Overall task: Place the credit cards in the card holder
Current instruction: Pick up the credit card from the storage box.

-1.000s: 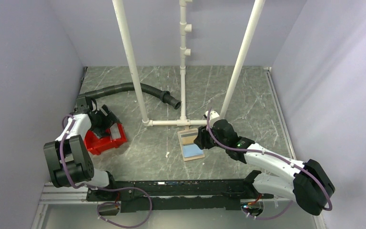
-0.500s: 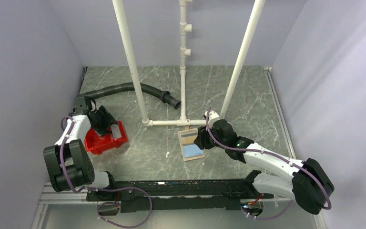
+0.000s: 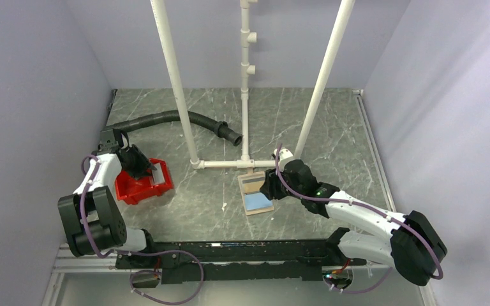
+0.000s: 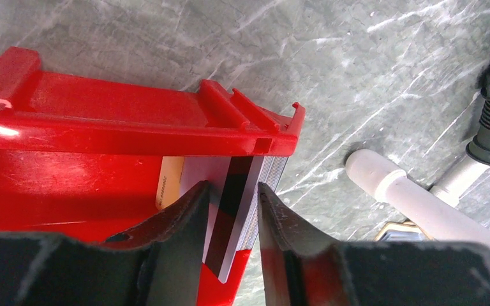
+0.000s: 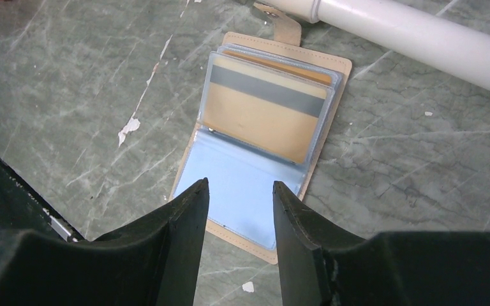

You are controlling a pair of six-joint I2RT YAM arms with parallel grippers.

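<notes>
While left tool (image 4: pixel 233 186) straddles credit cards (image 4: pixel 269 172) | contact unclear | card holder (image 5: pixel 268 108) open

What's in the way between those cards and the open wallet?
The table between red bin and card holder looks bare; the white pipe lies behind. The bin's wall rises beside the credit cards; the right end effector overhangs the holder.

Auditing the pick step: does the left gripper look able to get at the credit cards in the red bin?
Likely yes: the left gripper straddles the credit cards standing at one end of the red bin, nothing blocking.
</notes>
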